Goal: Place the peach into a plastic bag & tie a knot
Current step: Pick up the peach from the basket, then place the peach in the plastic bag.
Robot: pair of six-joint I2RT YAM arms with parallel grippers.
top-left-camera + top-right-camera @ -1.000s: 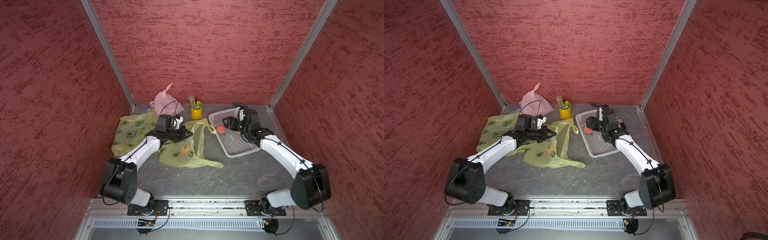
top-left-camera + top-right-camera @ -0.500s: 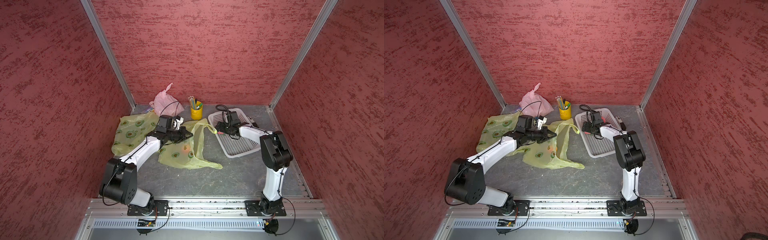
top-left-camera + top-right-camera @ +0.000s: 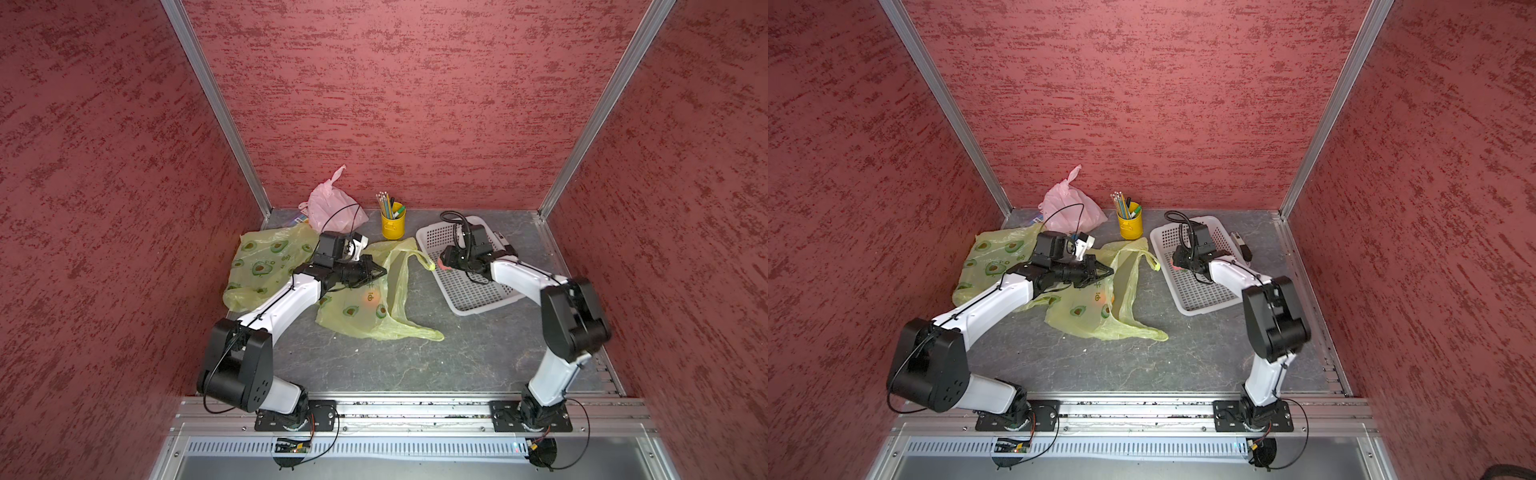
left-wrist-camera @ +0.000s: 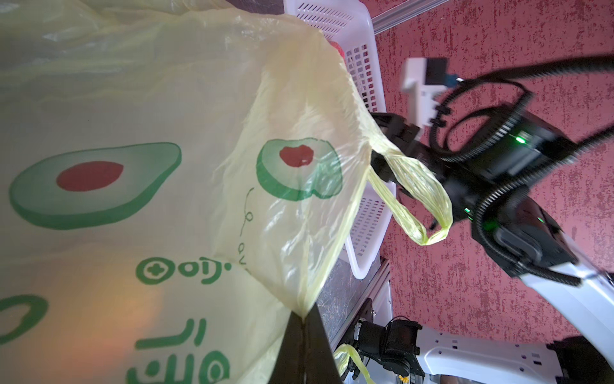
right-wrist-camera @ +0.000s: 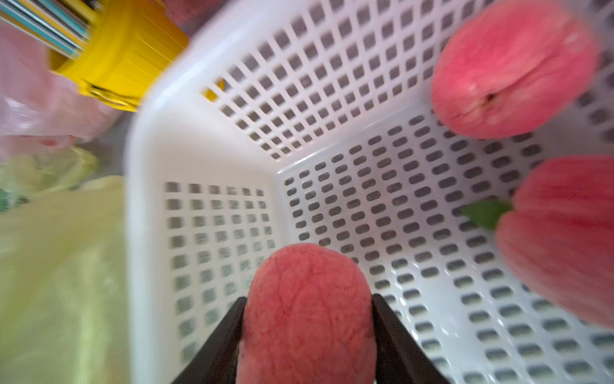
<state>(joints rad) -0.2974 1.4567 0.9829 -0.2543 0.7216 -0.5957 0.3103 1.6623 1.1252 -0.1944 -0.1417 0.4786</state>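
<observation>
A red peach sits between the fingers of my right gripper, both pads pressed against its sides, low inside the white basket. In both top views that gripper is at the basket's left wall with a bit of the peach showing. The yellow-green plastic bag with avocado prints lies mid-table. My left gripper is shut on its upper edge and holds that edge up off the table. One bag handle hangs loose toward the basket.
Two more peaches lie in the basket. An orange shape shows through the bag. A second avocado bag lies at the left. A pink bag and a yellow pencil cup stand at the back wall.
My right gripper has closed round a peach in the basket, and that arm's elbow has risen and pulled back. The left arm and the bag have stayed still.
</observation>
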